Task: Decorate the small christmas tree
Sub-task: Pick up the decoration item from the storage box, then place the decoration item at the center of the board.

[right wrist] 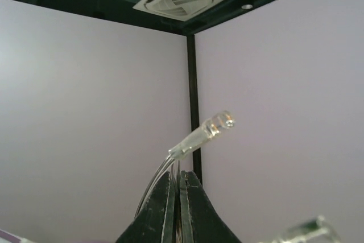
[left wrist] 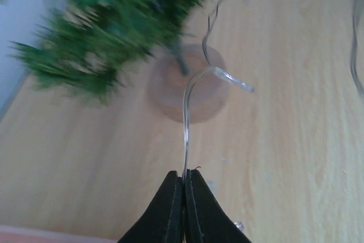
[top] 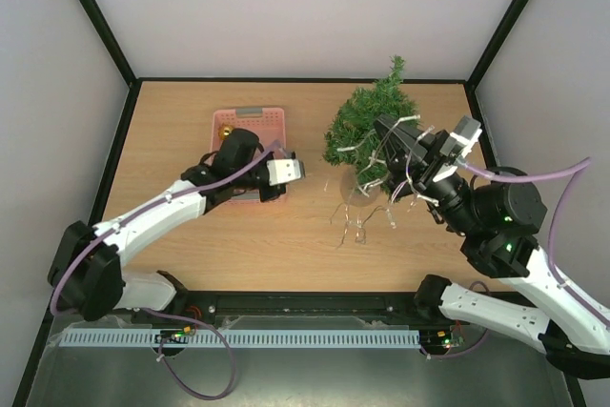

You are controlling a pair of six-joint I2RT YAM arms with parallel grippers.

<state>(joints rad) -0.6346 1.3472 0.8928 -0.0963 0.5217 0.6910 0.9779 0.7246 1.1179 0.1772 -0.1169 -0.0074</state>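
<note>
The small christmas tree (top: 365,124) stands at the back right of the table, leaning, its dark green branches (left wrist: 108,24) blurred above a round pale base (left wrist: 187,86). A clear-wired light string (top: 357,214) hangs from my right gripper and trails onto the wood. My left gripper (left wrist: 183,177) is shut on one thin strand of that wire, just left of the tree (top: 301,172). A clear bulb (left wrist: 236,82) sits on the strand ahead. My right gripper (right wrist: 180,174) is shut on several wire strands with a bulb (right wrist: 213,126) above its tips, up against the tree's branches (top: 384,129).
A pink plastic basket (top: 272,119) with a gold ornament (top: 226,131) sits behind my left wrist. Black-framed pale walls enclose the table on three sides. Loose loops of wire lie in front of the tree.
</note>
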